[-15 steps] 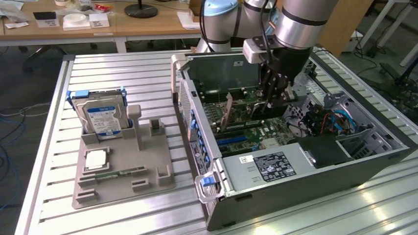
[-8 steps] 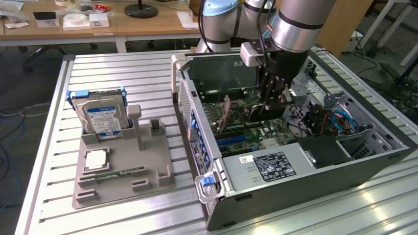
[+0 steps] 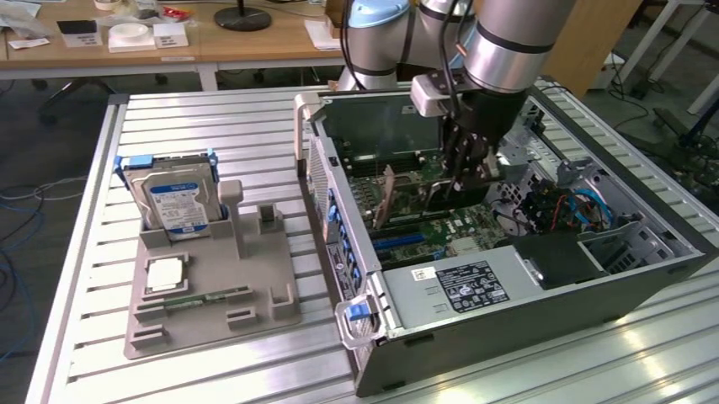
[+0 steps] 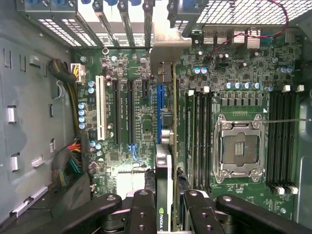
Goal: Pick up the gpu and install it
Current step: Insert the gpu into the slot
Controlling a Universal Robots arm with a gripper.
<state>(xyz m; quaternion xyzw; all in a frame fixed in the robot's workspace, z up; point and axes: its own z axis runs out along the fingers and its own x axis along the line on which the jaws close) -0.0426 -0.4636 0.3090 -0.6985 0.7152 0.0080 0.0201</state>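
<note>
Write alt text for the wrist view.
The claw grips the gpu edge-on over the motherboard inside the computer case, running along the blue expansion slot. An empty CPU socket sits beside the memory slots.

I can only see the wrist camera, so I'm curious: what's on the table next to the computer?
Observer: A grey tray sits beside the computer, toward the exterior view's left.
Operator: Anything in it?
Observer: A hard drive stands upright in it.
Operator: How does the gripper holding my graphics card get inside?
Observer: The arm reaches down from above through the computer's open side.
</note>
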